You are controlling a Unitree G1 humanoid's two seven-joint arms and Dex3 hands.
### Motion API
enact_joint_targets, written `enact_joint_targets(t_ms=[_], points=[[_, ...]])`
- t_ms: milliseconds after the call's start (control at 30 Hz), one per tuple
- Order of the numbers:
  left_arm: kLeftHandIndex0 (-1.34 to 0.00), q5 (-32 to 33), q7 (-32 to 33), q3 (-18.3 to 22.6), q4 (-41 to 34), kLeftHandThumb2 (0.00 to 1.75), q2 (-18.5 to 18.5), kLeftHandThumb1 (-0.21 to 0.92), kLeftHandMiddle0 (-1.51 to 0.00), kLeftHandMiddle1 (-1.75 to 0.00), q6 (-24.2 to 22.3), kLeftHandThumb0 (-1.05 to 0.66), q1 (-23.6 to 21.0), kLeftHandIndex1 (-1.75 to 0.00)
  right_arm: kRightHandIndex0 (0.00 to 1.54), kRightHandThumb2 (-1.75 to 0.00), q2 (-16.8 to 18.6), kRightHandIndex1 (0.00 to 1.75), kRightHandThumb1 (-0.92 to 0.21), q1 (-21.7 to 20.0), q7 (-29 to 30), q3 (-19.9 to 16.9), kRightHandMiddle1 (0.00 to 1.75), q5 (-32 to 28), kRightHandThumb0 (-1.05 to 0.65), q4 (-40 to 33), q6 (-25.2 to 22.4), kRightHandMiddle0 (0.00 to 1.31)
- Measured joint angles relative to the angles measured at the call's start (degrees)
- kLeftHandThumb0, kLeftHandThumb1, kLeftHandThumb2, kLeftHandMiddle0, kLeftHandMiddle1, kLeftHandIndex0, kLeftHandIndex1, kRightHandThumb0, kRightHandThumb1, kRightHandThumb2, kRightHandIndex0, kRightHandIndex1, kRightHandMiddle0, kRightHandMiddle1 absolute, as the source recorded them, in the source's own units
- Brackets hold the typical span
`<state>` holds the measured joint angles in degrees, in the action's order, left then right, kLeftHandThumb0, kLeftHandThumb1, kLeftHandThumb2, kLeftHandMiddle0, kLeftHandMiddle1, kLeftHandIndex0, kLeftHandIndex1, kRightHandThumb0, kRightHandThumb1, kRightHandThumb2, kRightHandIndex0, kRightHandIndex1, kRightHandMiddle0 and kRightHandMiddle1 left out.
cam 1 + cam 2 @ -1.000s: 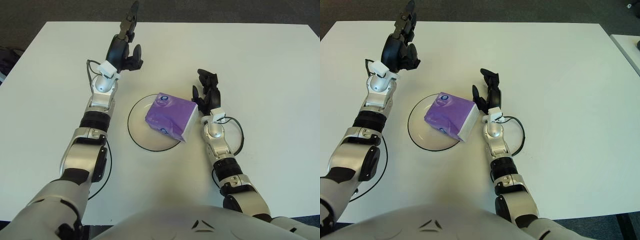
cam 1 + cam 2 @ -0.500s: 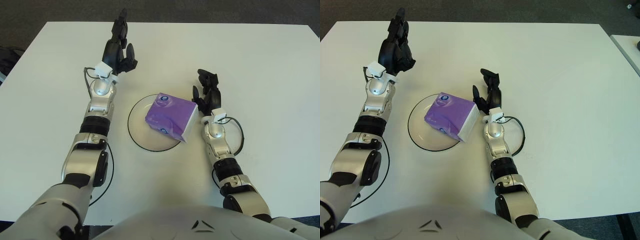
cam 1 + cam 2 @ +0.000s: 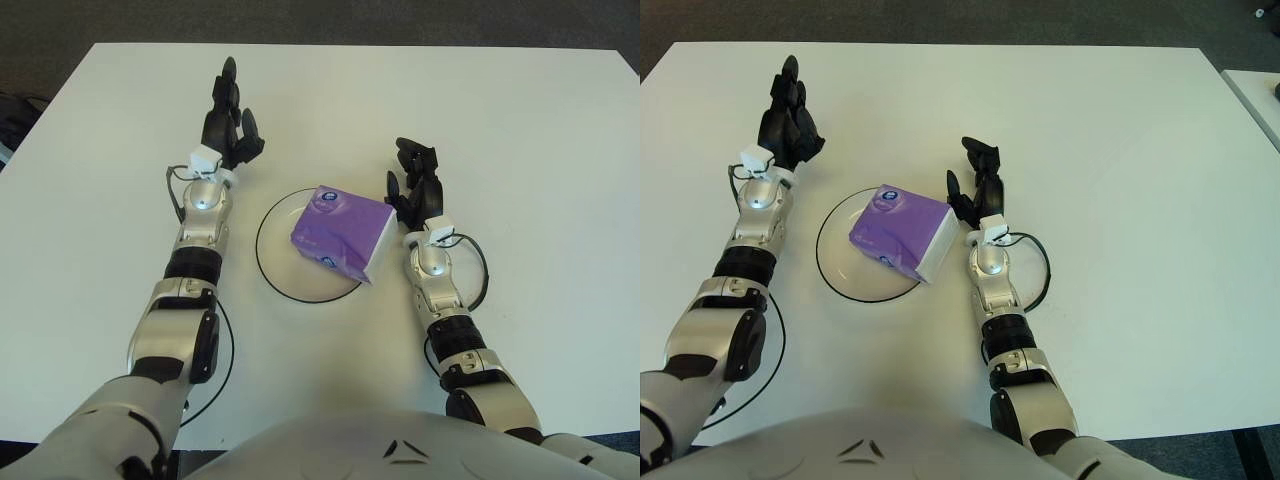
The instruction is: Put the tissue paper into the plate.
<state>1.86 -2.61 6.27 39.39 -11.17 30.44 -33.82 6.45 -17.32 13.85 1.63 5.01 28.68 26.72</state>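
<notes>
A white table [image 3: 520, 120] fills most of both eye views, its far edge meeting a dark grey floor [image 3: 400, 20]; the robot's silver and black arms reach forward over it from the lower edge, the left arm [image 3: 190, 270] stretched farther out than the right arm [image 3: 440, 310]; thin black cables loop beside each forearm.

Near the middle of the table lies a white plate [image 3: 275, 262] with a thin dark rim; on it sits the tissue paper [image 3: 340, 232], a purple pack with a white side panel facing the robot's right; the pack covers the right half of the plate and its white end juts over the plate's right rim, so that part hangs above the table; a small round mark shows on its purple top near the far corner.

The right hand [image 3: 413, 185] shows just beside the white end of the tissue paper, on its right and slightly beyond it; its black fingers are spread and point away from the robot, and they hold nothing; whether a fingertip touches the pack cannot be told.

The left hand [image 3: 228, 125] is up over the table, well apart from the plate, beyond it and to its left; its fingers are extended and loosely spread, pointing away from the robot, with nothing in them.
</notes>
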Motion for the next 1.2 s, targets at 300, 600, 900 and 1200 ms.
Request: enact_joint_targets(t_ms=[300, 600, 900, 1200], points=[[0.0, -3.13, 2.53, -0.23, -0.07, 1.06, 0.67, 0.92, 0.0, 0.0, 0.04, -0.95, 4.67, -0.19, 0.2, -0.63, 0.05, 0.6, -0.83, 0.0, -0.14, -0.18, 0.98, -0.15, -0.56, 0.06, 0.16, 0.0], [0.0, -4.8, 4.12, -0.26, -0.48, 1.06, 0.95, 0.92, 0.0, 0.0, 1.0, -0.94, 8.55, -0.2, 0.19, -0.63, 0.04, 0.6, -0.83, 0.0, -0.16, -0.22, 0.96, -0.23, -0.58, 0.09, 0.23, 0.0], [0.0, -6.57, 6.52, -0.44, -3.11, 1.07, 1.11, 0.92, 0.0, 0.0, 1.76, -0.92, 11.24, -0.21, 0.18, -0.64, 0.02, 0.6, -0.84, 0.08, -0.34, -0.42, 0.98, -0.47, -0.56, 0.2, 0.34, 0.0], [0.0, -6.9, 6.76, -0.8, -5.76, 1.06, 1.12, 0.92, -0.01, -0.01, 1.76, -0.9, 13.17, -0.2, 0.19, -0.64, 0.01, 0.6, -0.83, 0.08, -0.57, -0.42, 0.99, -1.04, -0.56, 0.21, 0.53, 0.0]])
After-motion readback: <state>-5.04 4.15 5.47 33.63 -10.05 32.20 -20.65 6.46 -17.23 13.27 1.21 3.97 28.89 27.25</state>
